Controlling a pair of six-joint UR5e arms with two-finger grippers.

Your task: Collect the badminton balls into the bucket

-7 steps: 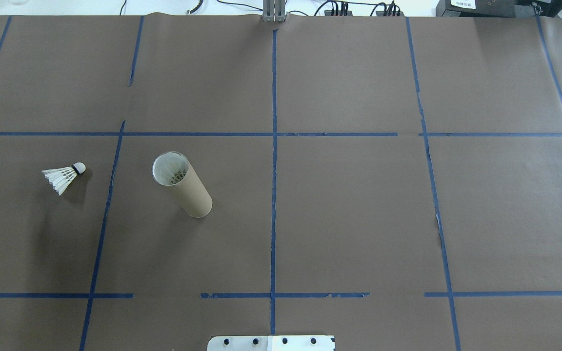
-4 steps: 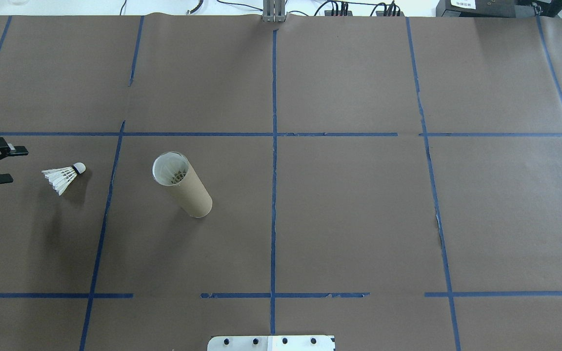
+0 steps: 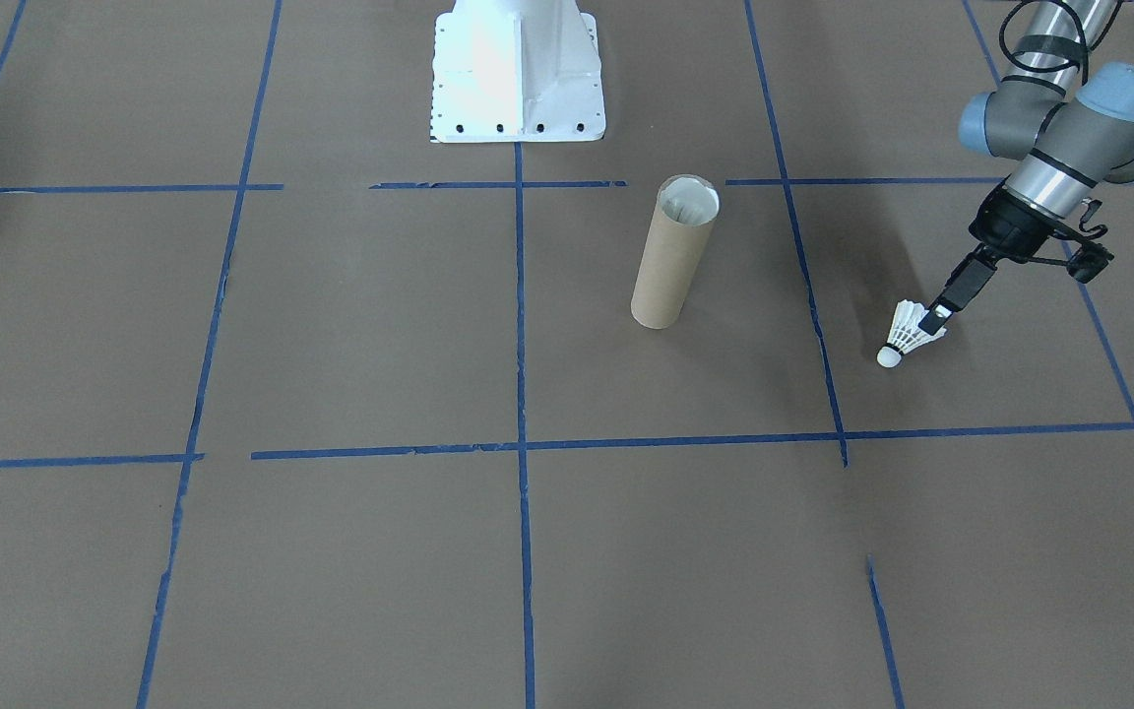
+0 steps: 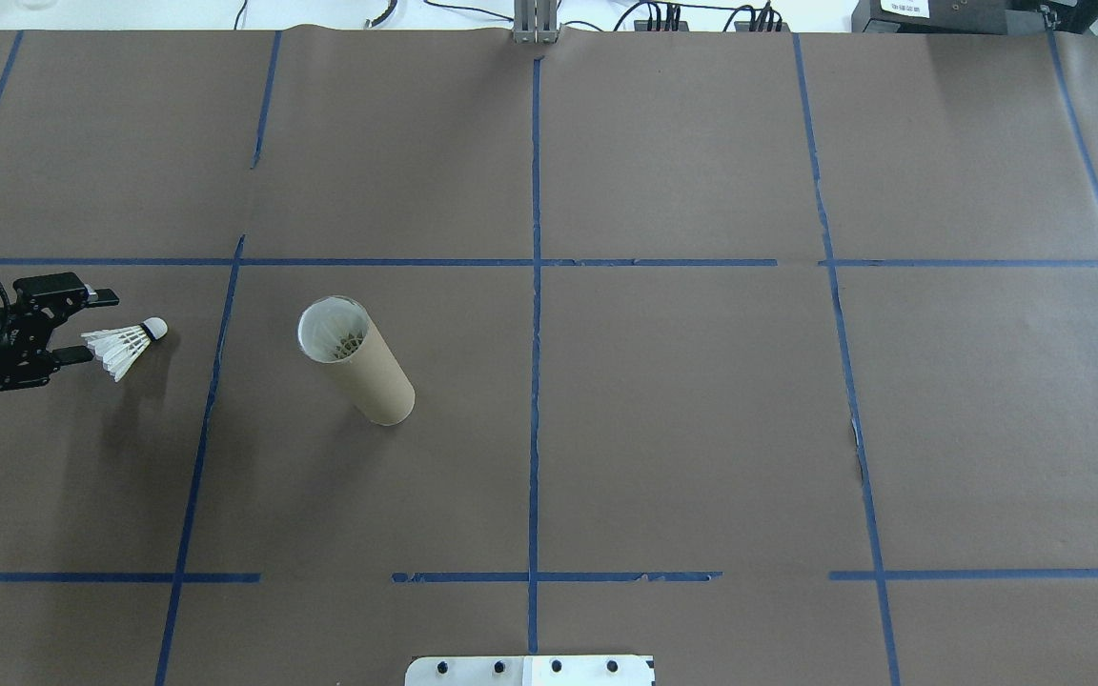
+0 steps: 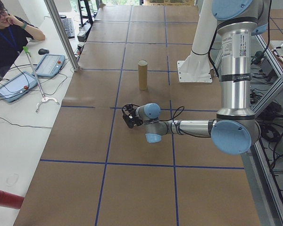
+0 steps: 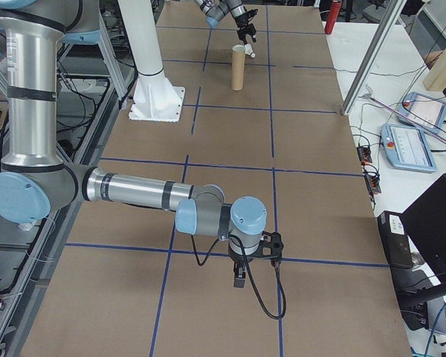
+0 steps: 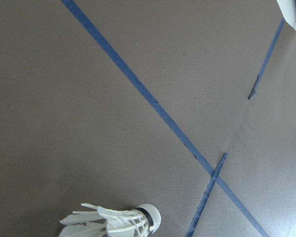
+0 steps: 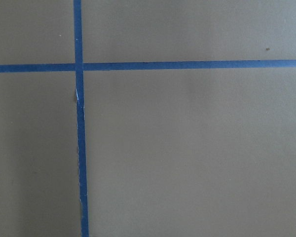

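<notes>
A white feather shuttlecock (image 4: 125, 345) lies on its side at the table's left, its cork tip pointing toward the tube; it also shows in the front view (image 3: 907, 335) and at the bottom of the left wrist view (image 7: 113, 222). My left gripper (image 4: 93, 327) is open, and its fingertips (image 3: 939, 317) reach the feather end; I cannot tell whether they touch. The brown cardboard tube (image 4: 358, 367) stands upright to the right of the shuttlecock (image 3: 673, 256), and feathers show inside its open top. My right gripper (image 6: 239, 277) hangs low over bare table and appears clearly only in the right side view, so I cannot tell its state.
The white robot base (image 3: 518, 74) stands at the near edge (image 4: 530, 670). Blue tape lines (image 4: 535, 286) cross the brown paper cover. A person (image 5: 9, 33) sits at a side desk with tablets, where a red cylinder (image 5: 4, 198) also lies.
My left gripper has come in from the left edge, still open, up to the shuttlecock's feather end. Shuttlecock and tube have not moved.
</notes>
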